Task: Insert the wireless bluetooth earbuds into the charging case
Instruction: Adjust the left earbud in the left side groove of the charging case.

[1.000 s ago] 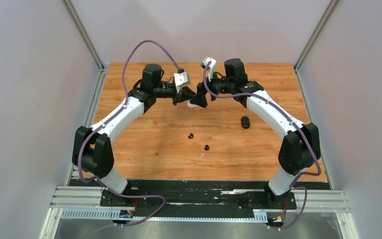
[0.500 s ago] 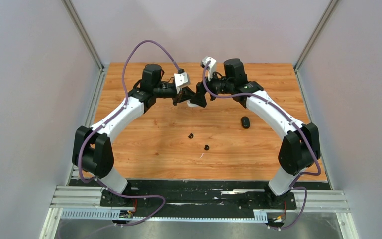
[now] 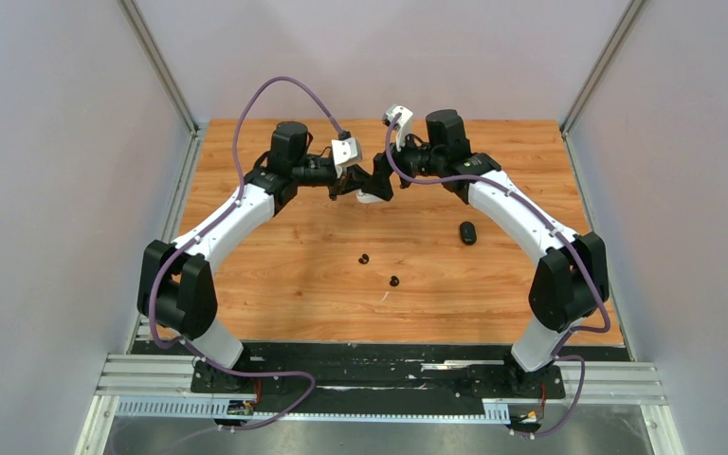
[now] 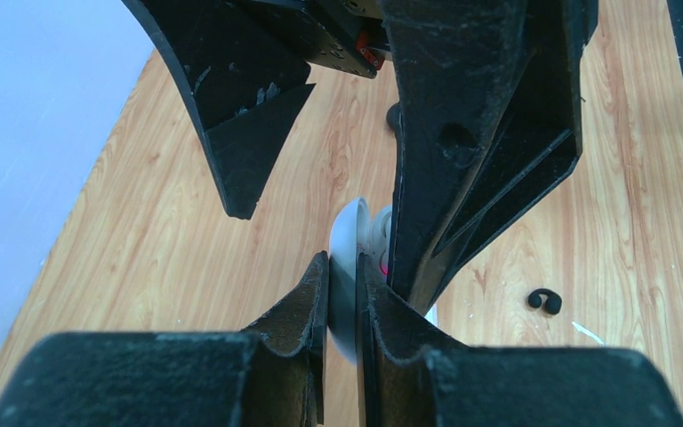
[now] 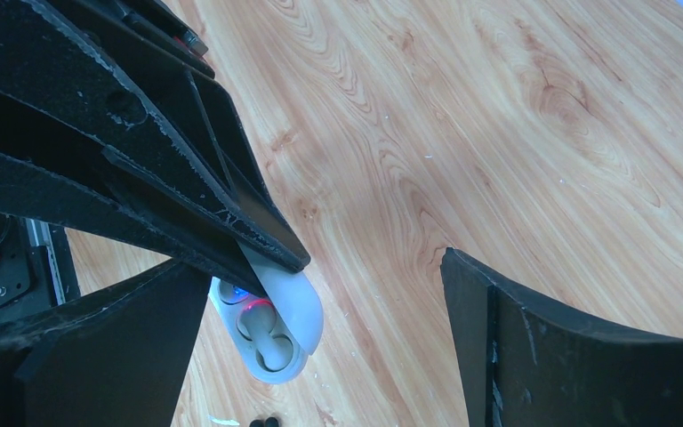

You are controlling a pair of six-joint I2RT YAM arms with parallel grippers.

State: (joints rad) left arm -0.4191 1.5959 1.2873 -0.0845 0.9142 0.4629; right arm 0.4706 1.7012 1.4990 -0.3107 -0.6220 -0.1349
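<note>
White case: glossy plastic oval, hinged open, wells facing the right gripper, long axis lying diagonal in the right wrist view. A red light is glowing inside. Whether its wells are filled cannot be told.

Left gripper is pinching the white case by its thin lid, jaws narrow, at far centre of the wood-grain table. Right gripper is standing wide, holding nothing, just beside the case.

2 black buds, tiny and rounded, are lying mid-table, nearer. Black case, a smooth oval, is lying to their right.
</note>
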